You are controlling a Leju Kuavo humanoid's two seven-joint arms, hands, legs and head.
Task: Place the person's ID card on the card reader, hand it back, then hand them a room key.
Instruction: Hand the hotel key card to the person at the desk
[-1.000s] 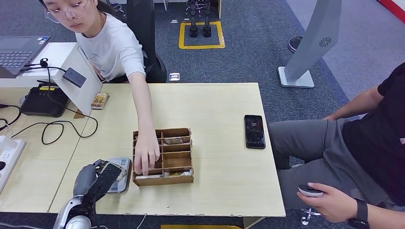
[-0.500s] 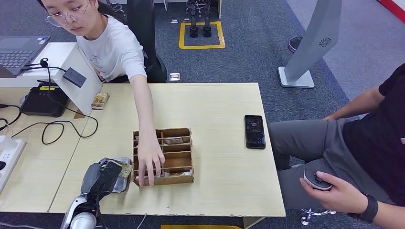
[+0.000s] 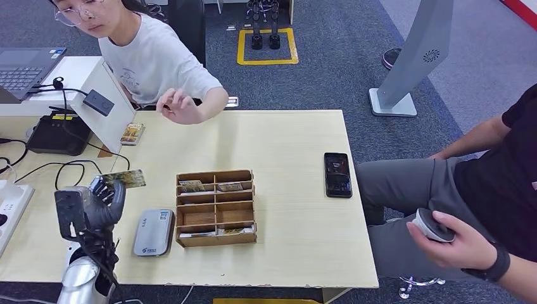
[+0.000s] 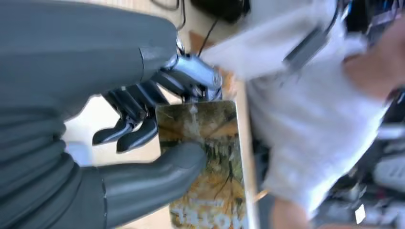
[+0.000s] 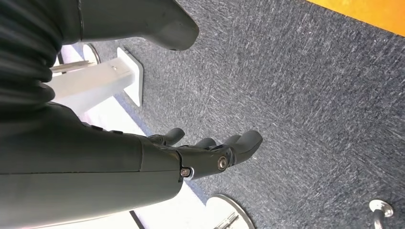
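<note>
- Card [image 4: 210, 157] pinched in the left hand [image 3: 95, 206]: thumb pressed on its printed face, dark fingers behind it, lifted off the table [image 3: 285, 136] near the left edge. The print reads like hotel lettering, so this may be the room key rather than the ID; cannot tell for sure.
- Right hand [image 5: 210, 152] hangs over the carpet, fingers loosely apart, holding nothing.
- Just beside the left hand, the grey card reader [image 3: 153, 232] lies flat with nothing on it; next to that stands the wooden compartment box [image 3: 216, 207] with cards in some slots.
- Person in the white shirt sits across the table, hand [image 3: 179, 105] raised and open, well apart from the card.
- Judgement: a hand-over step is under way. Next move calls for reaching the card forward across the table toward that hand, keeping the pinch until they take it.
</note>
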